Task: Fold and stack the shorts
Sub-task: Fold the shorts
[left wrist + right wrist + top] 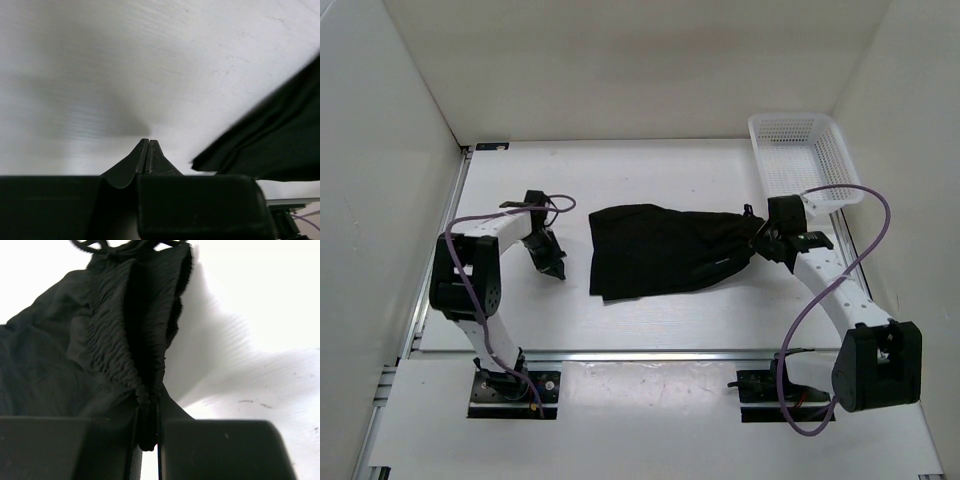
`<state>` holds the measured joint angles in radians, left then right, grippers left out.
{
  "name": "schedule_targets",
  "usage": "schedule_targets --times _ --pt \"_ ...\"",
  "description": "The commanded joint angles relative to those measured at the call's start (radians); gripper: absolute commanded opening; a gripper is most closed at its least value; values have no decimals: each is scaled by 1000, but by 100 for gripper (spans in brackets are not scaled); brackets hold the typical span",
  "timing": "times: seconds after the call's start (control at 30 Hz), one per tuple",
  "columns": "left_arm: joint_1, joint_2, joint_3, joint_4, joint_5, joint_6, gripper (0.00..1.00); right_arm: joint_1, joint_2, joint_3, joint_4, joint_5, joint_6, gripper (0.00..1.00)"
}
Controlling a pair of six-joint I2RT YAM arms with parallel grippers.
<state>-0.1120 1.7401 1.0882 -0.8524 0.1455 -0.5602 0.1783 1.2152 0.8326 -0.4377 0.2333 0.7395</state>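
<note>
right gripper (pixel 148 412) — pinching shorts (pixel 70 365)

White arm links (pixel 825 275), boxy black joint housings (pixel 875 365), purple cables (pixel 887 218) (one looping per arm), tapered black left gripper (pixel 557 270)

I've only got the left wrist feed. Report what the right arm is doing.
Observer: The right gripper is shut on the gathered elastic waistband of the shorts.
Operator: Give me the lay of the fabric.
Observer: It lies on the table, bunched at the gripped end and spread wider toward the left.
Operator: Locate the basket.
Observer: The white mesh basket sits at the far right corner, just beyond the right gripper, with no fabric in it.
</note>
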Motion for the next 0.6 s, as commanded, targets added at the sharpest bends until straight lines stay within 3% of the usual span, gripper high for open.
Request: schedule_targets --times 0.0,0.2,0.57 --pt "-32 36 61 36 25 -14 10 6 14 65 -22 60 -61 0" --pt "-98 157 151 46 35 -32 10 15 66 118 -22 60 -94 0" --pt "-112 179 171 46 35 -32 10 55 76 158 -32 78 -130 0"
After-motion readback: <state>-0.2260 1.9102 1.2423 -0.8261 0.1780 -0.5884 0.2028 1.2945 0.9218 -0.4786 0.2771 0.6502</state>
